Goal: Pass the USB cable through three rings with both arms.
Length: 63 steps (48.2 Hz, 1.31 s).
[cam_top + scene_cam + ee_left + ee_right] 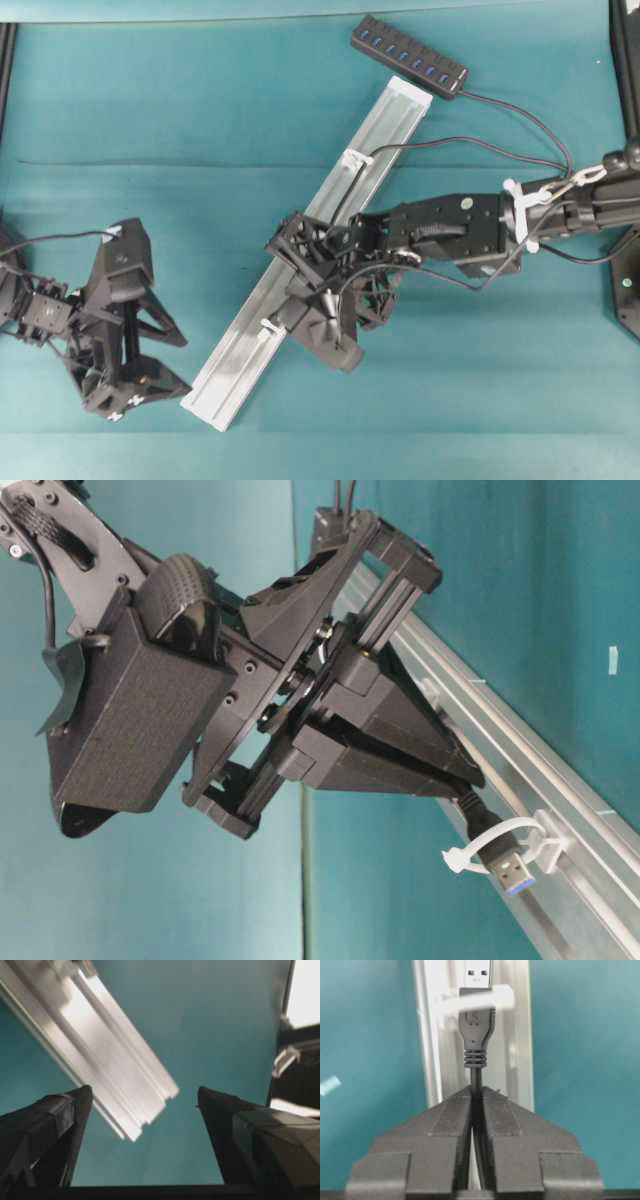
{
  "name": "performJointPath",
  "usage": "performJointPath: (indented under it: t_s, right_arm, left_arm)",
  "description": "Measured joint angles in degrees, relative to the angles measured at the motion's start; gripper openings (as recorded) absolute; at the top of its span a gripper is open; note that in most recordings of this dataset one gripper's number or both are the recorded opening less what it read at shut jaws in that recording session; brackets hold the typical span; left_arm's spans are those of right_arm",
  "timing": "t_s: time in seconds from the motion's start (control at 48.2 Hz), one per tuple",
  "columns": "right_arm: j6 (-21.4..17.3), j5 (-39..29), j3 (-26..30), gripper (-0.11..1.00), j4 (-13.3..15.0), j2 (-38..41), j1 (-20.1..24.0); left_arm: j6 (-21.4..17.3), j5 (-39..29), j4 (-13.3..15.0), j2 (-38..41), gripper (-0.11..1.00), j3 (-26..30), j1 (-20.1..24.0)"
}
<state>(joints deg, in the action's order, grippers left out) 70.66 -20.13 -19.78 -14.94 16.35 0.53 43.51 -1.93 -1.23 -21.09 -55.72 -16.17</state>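
The silver rail (330, 240) lies diagonally on the teal table. My right gripper (290, 308) hovers over its lower half, shut on the thin black USB cable (476, 1077) just behind the plug (477, 1015). The plug sits inside the nearest whitish ring (495, 838), its metal tip poking out beyond the loop. The same ring (472, 1002) shows as a pale band across the plug. Higher up the rail, the cable runs through another ring (355, 158). My left gripper (183, 362) hovers open and empty left of the rail's lower end (130, 1110).
The black multi-port hub (408, 55) lies at the rail's top end, its cable looping to the right (540, 130) before returning to the rail. A black stand base (628, 290) sits at the right edge. A small white tape scrap (612, 660) lies on the mat.
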Motion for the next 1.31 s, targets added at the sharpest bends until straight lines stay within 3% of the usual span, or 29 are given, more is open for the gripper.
performJointPath:
  t_s: [0.436, 0.934, 1.308]
  right_arm:
    - [-0.09, -1.76, 3.43, 0.06, -0.97, 1.41, 0.97]
    - [-0.18, -3.69, 5.01, 0.06, -2.81, 2.46, 1.05]
    - [-0.26, -3.60, 5.01, 0.06, -3.87, 2.46, 1.14]
  left_arm:
    - [-0.09, 3.78, 0.00, 3.08, 0.92, 0.35, 2.29]
    - [0.35, 15.29, 0.00, 14.41, 0.92, 2.90, 5.36]
    - [5.63, 21.88, 0.00, 20.04, 0.92, 2.90, 6.68]
